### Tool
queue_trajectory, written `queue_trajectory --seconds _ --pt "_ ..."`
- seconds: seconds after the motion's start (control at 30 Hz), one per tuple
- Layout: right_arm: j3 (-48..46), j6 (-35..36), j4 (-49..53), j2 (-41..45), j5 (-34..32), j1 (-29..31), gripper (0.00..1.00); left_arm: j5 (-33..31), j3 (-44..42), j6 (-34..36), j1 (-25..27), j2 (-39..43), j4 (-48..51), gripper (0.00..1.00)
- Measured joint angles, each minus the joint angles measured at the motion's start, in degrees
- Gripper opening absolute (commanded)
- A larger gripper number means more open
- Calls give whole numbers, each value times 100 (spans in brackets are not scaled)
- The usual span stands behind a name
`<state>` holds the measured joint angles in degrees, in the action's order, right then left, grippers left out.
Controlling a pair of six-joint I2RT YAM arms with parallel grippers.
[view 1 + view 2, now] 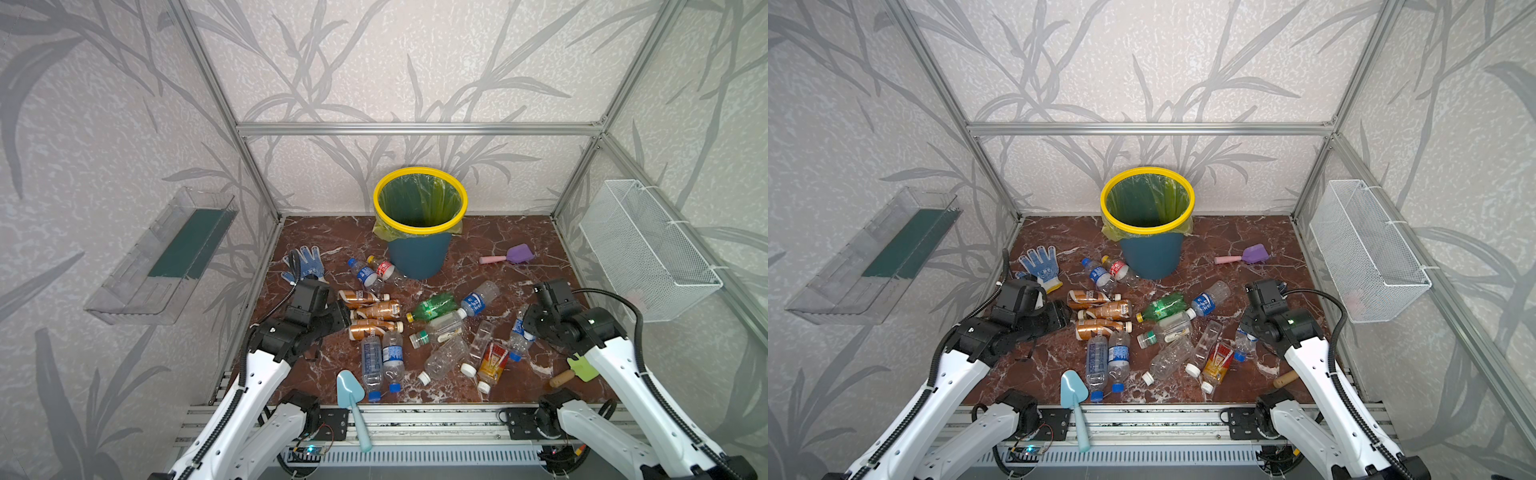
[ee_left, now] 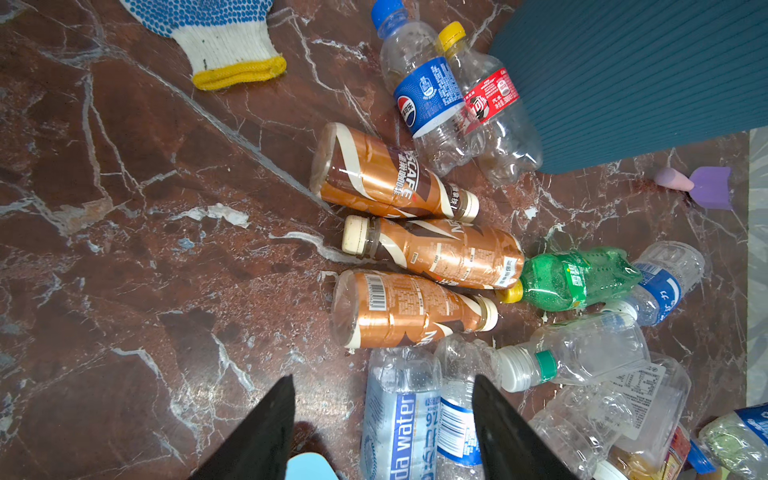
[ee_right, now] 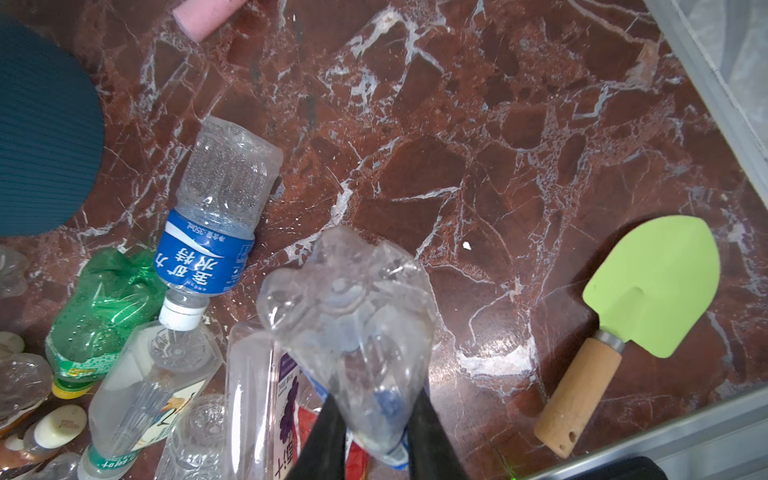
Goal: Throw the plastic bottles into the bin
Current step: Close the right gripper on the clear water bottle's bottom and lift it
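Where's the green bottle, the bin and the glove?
green bottle [image 1: 432, 306]: in a top view, middle of its body.
bin [image 1: 419, 255]: in a top view, teal wall.
glove [image 1: 1040, 268]: in a top view, dotted palm.

I count fourteen plastic bottles as far as the heap shows: three brown-wrapped bottles, one green bottle and ten clear bottles. I see one purple scoop, one blue scoop and one green scoop. There is one glove, one bin, one wire basket and one clear tray.
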<state>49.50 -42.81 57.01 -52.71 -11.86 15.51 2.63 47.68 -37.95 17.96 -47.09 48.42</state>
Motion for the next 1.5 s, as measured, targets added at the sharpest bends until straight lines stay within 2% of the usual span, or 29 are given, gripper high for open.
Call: queue_trajectory --seconds 0.37,0.43,0.53,0.6,0.7,0.87,1.3,1.5 --pt "-754 284 -667 -990 249 -479 25 -4 28 -17 0 -103 2 67" --pt "-817 345 -737 -1158 243 -507 31 -4 28 -17 2 -105 2 67" --pt "-828 422 -807 -1384 223 -514 47 -7 28 -17 2 -105 2 67" --pt "-828 483 -828 -1495 223 -514 54 -11 28 -15 4 -103 2 67" --pt "-828 520 -831 -1600 238 -514 62 -37 28 -13 4 -83 9 67" --pt "-828 540 -793 -1810 339 -514 67 -107 28 -9 4 -4 50 67" --pt "-918 540 -804 -2306 444 -514 71 -131 28 2 4 20 87 67" --pt "-918 535 -813 -2347 470 -525 58 -138 28 2 4 81 90 67"
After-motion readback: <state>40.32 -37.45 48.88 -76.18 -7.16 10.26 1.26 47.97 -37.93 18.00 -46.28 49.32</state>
